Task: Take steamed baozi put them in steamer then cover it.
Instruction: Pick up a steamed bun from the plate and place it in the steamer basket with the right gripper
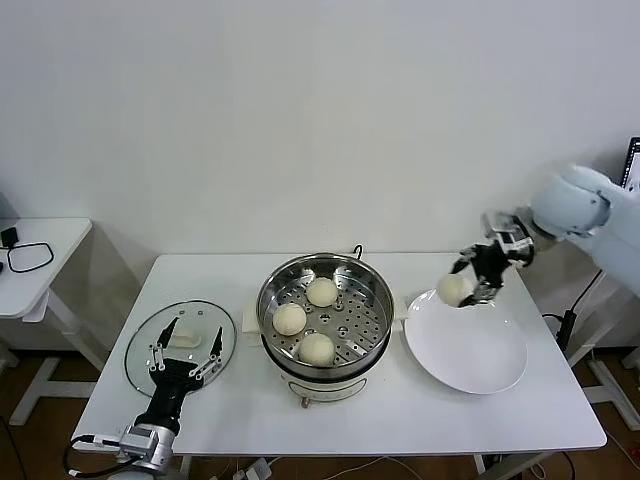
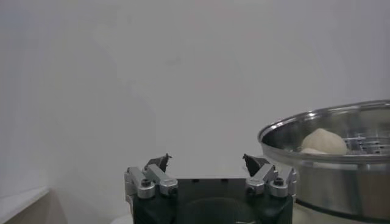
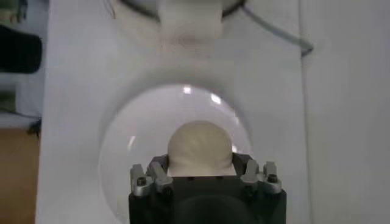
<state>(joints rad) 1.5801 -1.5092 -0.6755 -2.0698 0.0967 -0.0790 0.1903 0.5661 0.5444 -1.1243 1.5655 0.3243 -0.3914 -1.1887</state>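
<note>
On the white table [image 1: 420, 420], your right tool [image 1: 468, 283] grips a cream pleated bun [image 1: 453, 290] above the round white plate [image 1: 480, 360]; your left tool [image 1: 185, 360] gapes open over the clear glass lid [image 1: 145, 345] near the table's left edge.

left claw [image 1: 186, 352]: spread wide, held high, front-left | right claw [image 1: 470, 283]: raised at right, clamped on something
</note>
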